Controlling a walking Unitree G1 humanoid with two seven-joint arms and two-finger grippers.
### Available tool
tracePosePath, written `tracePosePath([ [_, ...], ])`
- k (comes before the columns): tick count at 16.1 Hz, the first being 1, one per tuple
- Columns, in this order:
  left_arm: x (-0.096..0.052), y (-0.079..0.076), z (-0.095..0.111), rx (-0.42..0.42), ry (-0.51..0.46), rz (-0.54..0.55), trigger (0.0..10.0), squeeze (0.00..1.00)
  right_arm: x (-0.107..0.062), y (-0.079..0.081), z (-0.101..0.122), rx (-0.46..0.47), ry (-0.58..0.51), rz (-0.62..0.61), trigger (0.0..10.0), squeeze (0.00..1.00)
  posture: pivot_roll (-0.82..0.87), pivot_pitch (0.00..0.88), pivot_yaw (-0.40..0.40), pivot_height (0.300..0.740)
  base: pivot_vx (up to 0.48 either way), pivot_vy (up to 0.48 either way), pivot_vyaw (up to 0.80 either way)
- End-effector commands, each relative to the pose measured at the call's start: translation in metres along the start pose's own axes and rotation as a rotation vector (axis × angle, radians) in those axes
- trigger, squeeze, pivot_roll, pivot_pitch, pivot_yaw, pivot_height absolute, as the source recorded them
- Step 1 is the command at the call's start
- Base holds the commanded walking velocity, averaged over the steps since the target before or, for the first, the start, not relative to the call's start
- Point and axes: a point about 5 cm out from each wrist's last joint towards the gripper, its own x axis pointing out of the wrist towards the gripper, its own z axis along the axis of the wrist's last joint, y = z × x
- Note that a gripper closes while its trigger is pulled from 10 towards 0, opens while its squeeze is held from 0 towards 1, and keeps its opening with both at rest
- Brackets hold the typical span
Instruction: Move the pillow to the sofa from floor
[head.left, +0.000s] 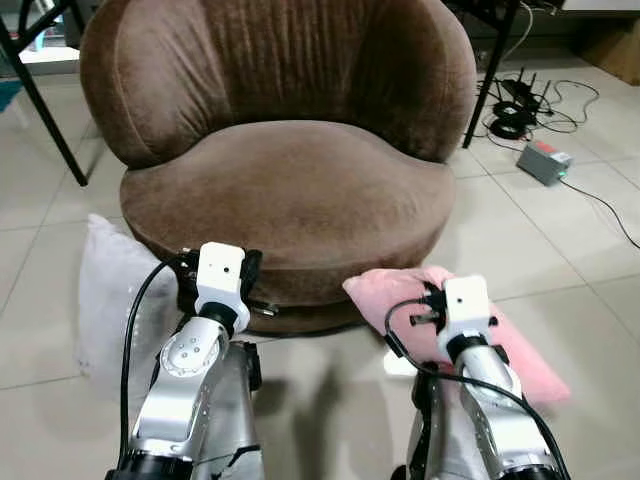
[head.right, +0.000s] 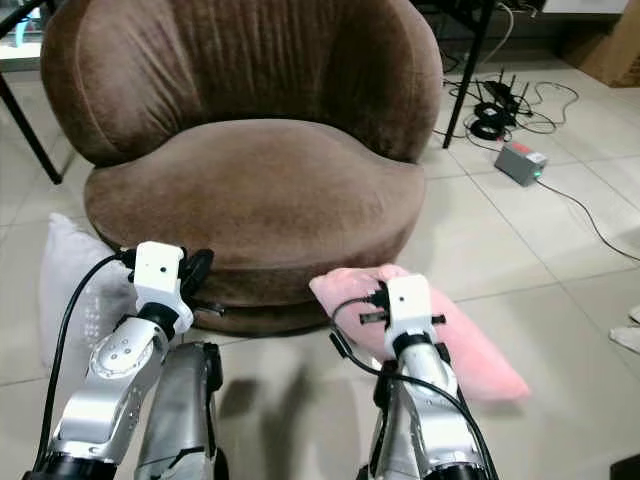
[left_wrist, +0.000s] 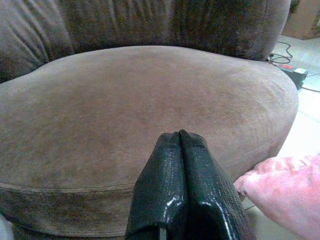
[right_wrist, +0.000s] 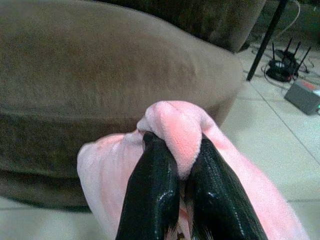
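A pink pillow (head.left: 520, 345) hangs from my right gripper above the tiled floor at the front right of the round brown sofa (head.left: 290, 190). My right gripper (right_wrist: 177, 165) is shut on a bunched fold of the pink pillow (right_wrist: 175, 125) near its upper corner. My left gripper (left_wrist: 179, 142) is shut with nothing in it and sits in front of the sofa seat's front edge (left_wrist: 100, 187). In the eye views the left wrist (head.left: 222, 275) is close to the seat front and the right wrist (head.left: 465, 305) is over the pillow.
A white pillow (head.left: 110, 300) leans at the sofa's front left. Black cables (head.left: 520, 105) and a grey box (head.left: 545, 160) lie on the floor at the back right. A black table leg (head.left: 45, 100) stands at the back left. Open tiles (head.left: 600, 290) lie to the right.
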Motion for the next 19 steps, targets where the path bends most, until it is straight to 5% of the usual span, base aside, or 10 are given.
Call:
tracePosePath([
  [1, 0.002, -0.001, 0.006, 0.014, -0.015, 0.000, 10.0, 0.00, 0.012, 0.008, 0.041, -0.015, -0.142, 0.048, 0.0, 0.00, 0.11, 0.002, -0.042, 0.468, 0.000, 0.000, 0.00],
  [2, 0.003, 0.002, 0.018, 0.022, -0.048, 0.021, 10.0, 0.00, 0.016, 0.007, 0.056, -0.005, -0.180, 0.059, 0.0, 0.00, 0.12, 0.007, -0.047, 0.468, 0.000, 0.000, 0.00],
  [7, -0.019, 0.004, -0.021, -0.055, 0.085, 0.100, 10.0, 0.00, -0.001, 0.002, 0.016, 0.006, -0.046, 0.069, 0.0, 0.00, 0.12, 0.034, -0.068, 0.468, 0.000, 0.000, 0.00],
  [8, -0.019, -0.005, -0.018, -0.004, 0.092, 0.068, 10.0, 0.00, -0.004, 0.003, 0.017, 0.017, -0.038, 0.082, 0.0, 0.00, 0.13, 0.043, -0.079, 0.468, 0.000, 0.000, 0.00],
  [13, -0.013, -0.003, -0.010, 0.022, 0.077, 0.023, 10.0, 0.00, 0.002, 0.001, 0.024, 0.030, -0.052, 0.067, 0.0, 0.00, 0.12, 0.043, -0.060, 0.473, 0.000, 0.000, 0.00],
  [19, -0.006, -0.008, -0.007, 0.030, 0.065, -0.027, 10.0, 0.00, 0.001, 0.004, 0.018, 0.052, -0.042, 0.059, 0.0, 0.00, 0.11, 0.044, -0.048, 0.528, 0.000, 0.000, 0.00],
])
